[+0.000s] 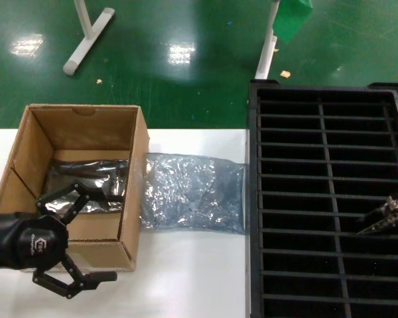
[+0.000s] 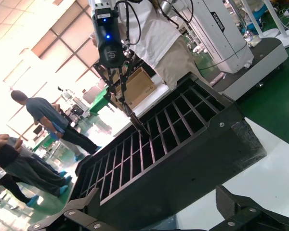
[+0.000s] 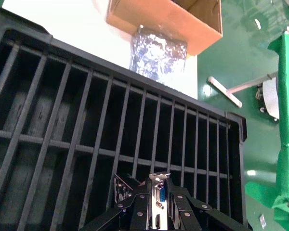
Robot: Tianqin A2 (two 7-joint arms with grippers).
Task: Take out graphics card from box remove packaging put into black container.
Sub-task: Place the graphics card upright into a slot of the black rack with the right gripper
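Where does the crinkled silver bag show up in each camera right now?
Head view: crinkled silver bag lies flat on the white table, between the cardboard box and the black crate.
Left wrist view: a bit of the bag shows at the bottom edge, by the crate's near wall.
Right wrist view: bag lies beyond the crate, against the box.
Shared landmark: the black crate's slotted dividers.

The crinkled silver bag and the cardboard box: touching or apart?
Touching. In the head view the packaging lies pressed against the box side wall, no gap showing.

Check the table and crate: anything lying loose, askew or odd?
Only the crumpled packaging lies loose on the table, between the box and the black container. The right gripper holds the graphics card above the slots.
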